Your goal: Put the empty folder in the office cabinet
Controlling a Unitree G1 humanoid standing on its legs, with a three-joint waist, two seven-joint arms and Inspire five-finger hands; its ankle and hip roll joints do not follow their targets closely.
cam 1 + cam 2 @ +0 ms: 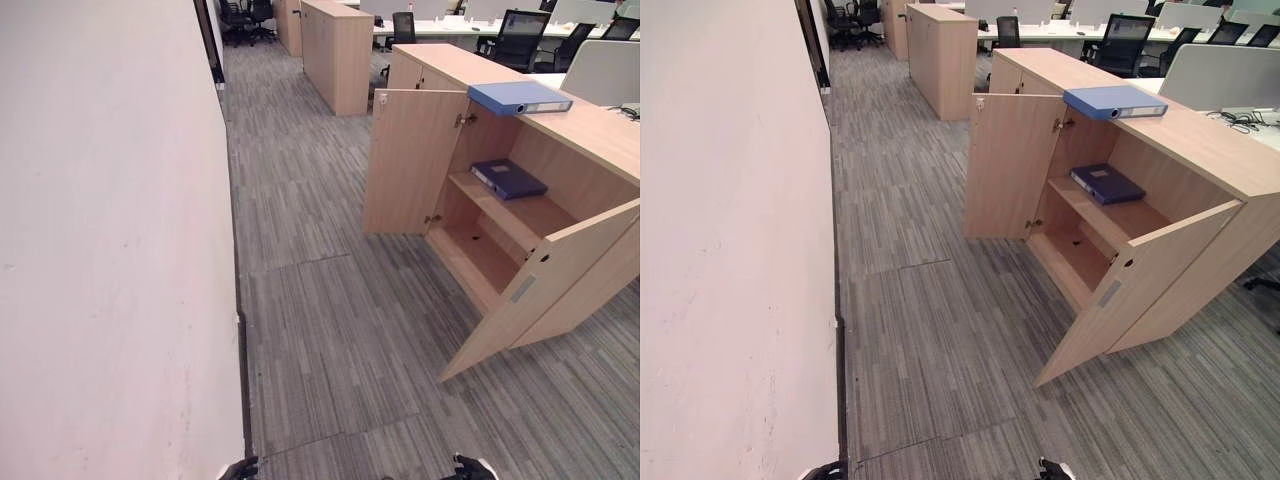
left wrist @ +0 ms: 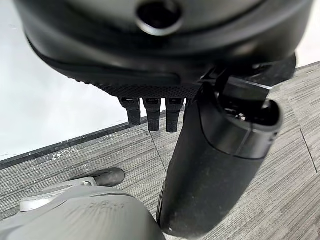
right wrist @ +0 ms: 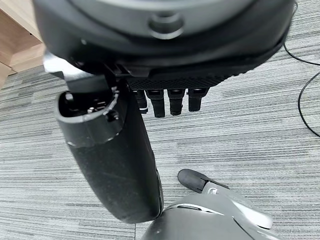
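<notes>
We're facing a wooden cabinet (image 1: 560, 270) with both doors swung open. One blue folder (image 1: 519, 97) lies flat on its top, and a darker folder (image 1: 509, 179) sits on the upper shelf inside. Our left hand (image 2: 210, 165) and right hand (image 3: 110, 165) hang relaxed above the carpet, holding nothing.

head eyes overlook cabinet (image 1: 520, 240); wrists face carpet (image 2: 280, 180).
</notes>
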